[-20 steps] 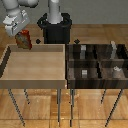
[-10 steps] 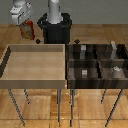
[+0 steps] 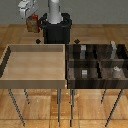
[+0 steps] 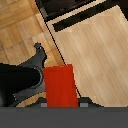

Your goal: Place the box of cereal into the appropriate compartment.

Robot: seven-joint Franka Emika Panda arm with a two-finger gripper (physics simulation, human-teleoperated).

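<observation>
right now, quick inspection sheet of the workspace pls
surface: light-wood tray and dark four-cell bin stand side by side on thin legs.
job's things: box of cereal is held aloft, beyond the middle of the tray's far edge at the exterior view's left; tall pale block marks a far bin cell.
clutter: small grey cube in a near cell.
grippers: gripper is shut on the box, red face in the wrist view.
cables: nothing seen.
surroundings: wood floor, dark robot base.
</observation>
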